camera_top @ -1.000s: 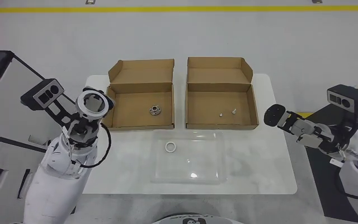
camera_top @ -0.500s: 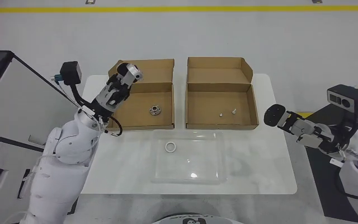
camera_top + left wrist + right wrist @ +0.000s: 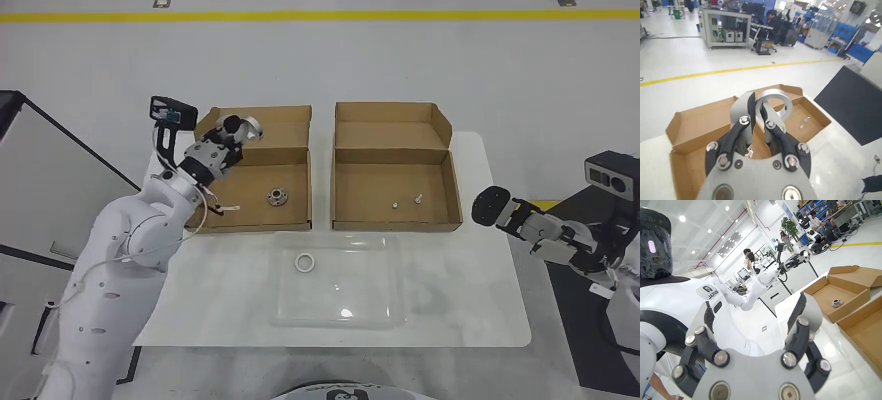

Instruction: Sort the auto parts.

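Left gripper (image 3: 233,130) hangs above the rear flap of the left box (image 3: 240,192). Its jaws pinch the rim of a metal ring (image 3: 776,92), with one pad inside the ring and the other outside. The pinched stretch of rim is hidden between the pads. In the top view the ring is small and partly covered by the gripper.

Right gripper (image 3: 754,302) is held off the right edge of the counter (image 3: 470,300). Its jaws are spread with nothing between them. In the top view its fingers cannot be told apart.

A flanged part (image 3: 274,197) lies on the floor of the left box, well apart from the walls. Two small fasteners (image 3: 418,198) lie near each other in the right box (image 3: 360,190); they are too small to tell what kind they are.

A clear tray (image 3: 385,290) sits on the counter just in front of both boxes. Its edges are faint against the white surface. A white ring (image 3: 304,263) lies inside it, near the left rear corner. Whether the tray touches the box fronts cannot be told.
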Motion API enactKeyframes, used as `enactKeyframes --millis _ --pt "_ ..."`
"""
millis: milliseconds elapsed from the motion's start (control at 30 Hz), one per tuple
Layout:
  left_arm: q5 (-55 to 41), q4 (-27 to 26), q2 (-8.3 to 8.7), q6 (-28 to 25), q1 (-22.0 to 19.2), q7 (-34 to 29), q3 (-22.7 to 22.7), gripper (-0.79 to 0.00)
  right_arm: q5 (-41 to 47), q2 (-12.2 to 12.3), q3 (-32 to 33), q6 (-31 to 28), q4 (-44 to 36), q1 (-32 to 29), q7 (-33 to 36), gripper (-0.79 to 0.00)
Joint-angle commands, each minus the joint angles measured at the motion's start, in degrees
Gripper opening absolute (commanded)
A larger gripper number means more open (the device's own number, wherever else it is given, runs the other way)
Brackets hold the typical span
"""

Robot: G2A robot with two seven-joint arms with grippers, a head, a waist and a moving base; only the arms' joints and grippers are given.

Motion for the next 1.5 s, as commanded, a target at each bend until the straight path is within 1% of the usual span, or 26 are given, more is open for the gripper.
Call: enactKeyframes --millis 0,67,400,433,500,600,767,833,933,1000,1200,1467 --pt "1.6 0.8 -0.12 2.2 -0.8 -1.6 0.8 -0.785 0.0 0.0 0.0 0.0 0.0 0.0 0.0 0.000" --pt "3.0 1.2 -0.20 2.5 -1.4 -2.9 1.8 -0.785 0.0 0.0 0.0 0.0 0.0 0.0 0.0 0.000" --pt "3.3 1.4 -0.21 2.5 -1.3 -2.8 1.9 -0.785 0.0 0.0 0.0 0.0 0.0 0.0 0.0 0.000" --pt "3.7 2.3 -0.24 3.0 -1.3 -3.7 2.2 -0.785 0.0 0.0 0.0 0.0 0.0 0.0 0.0 0.000" --pt "6.7 4.2 -0.28 4.7 -2.8 -6.7 3.1 -0.785 0.0 0.0 0.0 0.0 0.0 0.0 0.0 0.000" --pt "12.3 7.5 -0.45 6.8 -6.7 -13.2 5.8 -0.785 0.0 0.0 0.0 0.0 0.0 0.0 0.0 0.000" --pt "23.4 14.0 -0.85 7.2 -13.6 -23.7 11.2 -0.785 0.0 0.0 0.0 0.0 0.0 0.0 0.0 0.000" --pt "26.1 17.3 -1.26 7.5 -15.9 -29.1 13.7 -0.785 0.0 0.0 0.0 0.0 0.0 0.0 0.0 0.000" --pt "30.8 21.0 -1.94 6.6 -18.7 -32.6 17.7 -0.785 0.0 0.0 0.0 0.0 0.0 0.0 0.0 0.000" --pt "32.0 22.9 -2.45 5.7 -20.0 -34.1 20.0 -0.785 0.0 0.0 0.0 0.0 0.0 0.0 0.0 0.000" --pt "33.6 27.7 -3.99 5.5 -22.3 -36.4 24.7 -0.785 0.0 0.0 0.0 0.0 0.0 0.0 0.0 0.000" --pt "33.9 32.4 -5.88 6.7 -23.7 -37.8 28.6 -0.785 0.0 0.0 0.0 0.0 0.0 0.0 0.0 0.000"
